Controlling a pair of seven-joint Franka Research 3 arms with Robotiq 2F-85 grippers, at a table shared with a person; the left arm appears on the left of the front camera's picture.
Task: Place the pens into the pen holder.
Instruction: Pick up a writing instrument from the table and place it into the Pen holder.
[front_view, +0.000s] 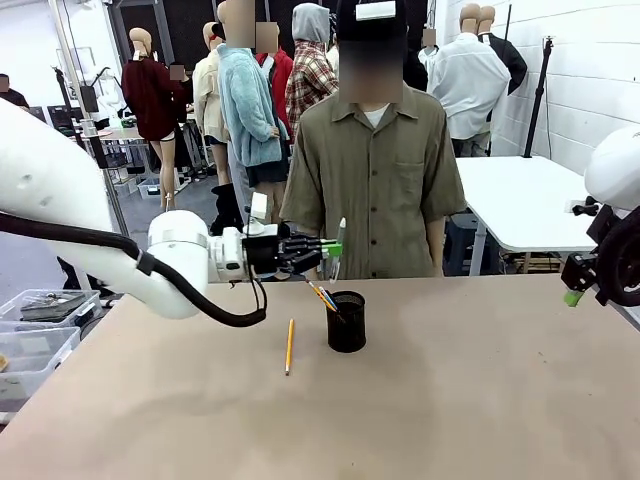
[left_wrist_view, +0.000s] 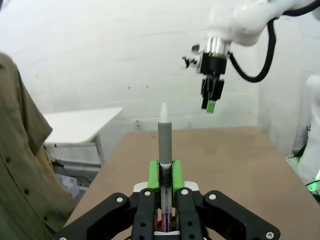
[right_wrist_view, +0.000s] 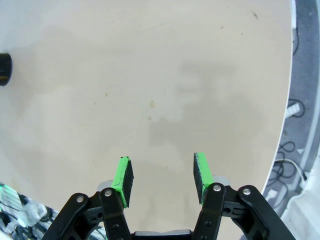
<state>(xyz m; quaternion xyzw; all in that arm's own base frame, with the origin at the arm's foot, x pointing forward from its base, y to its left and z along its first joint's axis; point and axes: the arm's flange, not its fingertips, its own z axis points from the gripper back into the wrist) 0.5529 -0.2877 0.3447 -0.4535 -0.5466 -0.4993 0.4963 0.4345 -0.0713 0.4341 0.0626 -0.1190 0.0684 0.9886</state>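
Over the desk (front_view: 480, 400), centre-frame, a grey pen (left_wrist_view: 164, 132) was clamped in the left pincer (left_wrist_view: 164, 172) above the pen holder (front_view: 346, 322); the right pincer (right_wrist_view: 162, 172) was seen open. Light, stiff, slick: a mid-barrel grip was judged best.

Bright, even indoor light from overhead; the holder (front_view: 346, 322) casts only a faint, soft shadow on the table (front_view: 450, 400). In the left wrist view the white wall (left_wrist_view: 100, 60) glares, nearly washed out. The 2 wrist views bend toward their edges; the front view is sharp
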